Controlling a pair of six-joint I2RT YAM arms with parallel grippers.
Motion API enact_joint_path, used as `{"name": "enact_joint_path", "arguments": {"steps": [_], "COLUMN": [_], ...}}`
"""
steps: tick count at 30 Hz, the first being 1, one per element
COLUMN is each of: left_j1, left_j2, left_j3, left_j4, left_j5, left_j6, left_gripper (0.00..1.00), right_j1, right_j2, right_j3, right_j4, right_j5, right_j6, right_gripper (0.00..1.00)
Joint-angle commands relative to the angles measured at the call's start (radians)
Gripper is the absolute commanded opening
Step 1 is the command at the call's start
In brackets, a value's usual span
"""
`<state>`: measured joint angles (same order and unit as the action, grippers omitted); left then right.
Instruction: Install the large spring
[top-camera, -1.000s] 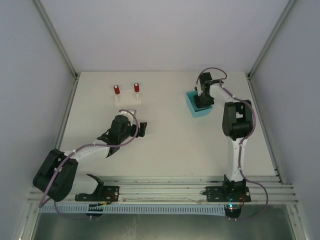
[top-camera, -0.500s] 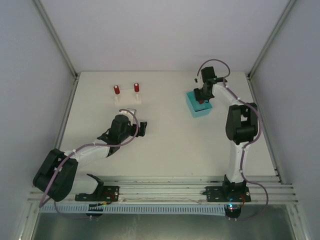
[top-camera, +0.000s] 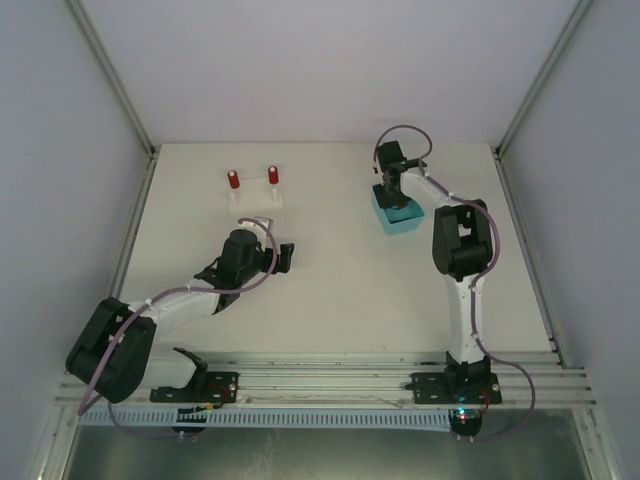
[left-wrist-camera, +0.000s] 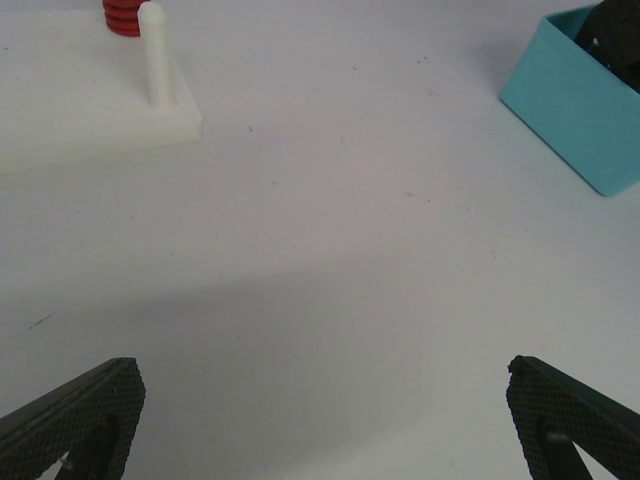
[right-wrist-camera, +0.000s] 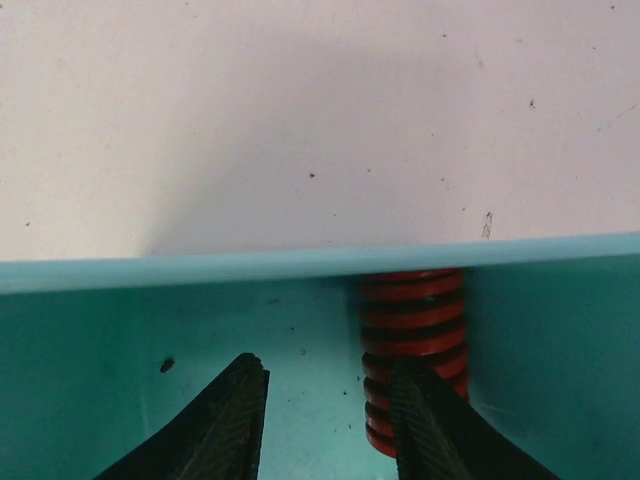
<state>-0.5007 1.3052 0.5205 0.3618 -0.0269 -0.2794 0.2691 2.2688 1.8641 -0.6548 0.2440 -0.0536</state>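
The large spring, red with thick coils, lies in the teal bin against its wall. My right gripper reaches down into that bin, open, with only bin floor between its fingers. The spring sits just behind the right finger, outside the gap. In the top view the right gripper is at the bin's far left edge. My left gripper rests wide open above the bare table, short of the white peg base. A bare white peg stands on that base.
Two red springs sit on pegs of the white base at the back left. One of them shows behind the bare peg in the left wrist view, with the teal bin at the right.
The right gripper has shifted slightly toward the bin's far edge, and its jaws have parted from shut. The left arm has not moved.
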Motion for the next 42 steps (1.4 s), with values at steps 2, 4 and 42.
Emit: {"name": "enact_joint_path", "arguments": {"steps": [2,4,42], "left_j1": [-0.004,-0.005,-0.004], "left_j2": [0.008,0.008,0.008], "left_j3": [0.034,0.033,0.033], "left_j4": [0.001,0.001,-0.003], "left_j5": [-0.008,-0.008,-0.020], "left_j6": [0.015,0.016,0.020], "left_gripper": [0.99,0.99,0.99], "right_j1": [-0.007,-0.007,-0.036], "right_j2": [0.042,0.050,0.092], "right_j3": [0.036,0.032,0.051], "right_j4": [-0.029,-0.030,-0.106], "right_j5": [0.058,0.061,0.035], "right_j6": [0.004,0.009,0.044], "right_gripper": [0.41,0.42,0.51]}}
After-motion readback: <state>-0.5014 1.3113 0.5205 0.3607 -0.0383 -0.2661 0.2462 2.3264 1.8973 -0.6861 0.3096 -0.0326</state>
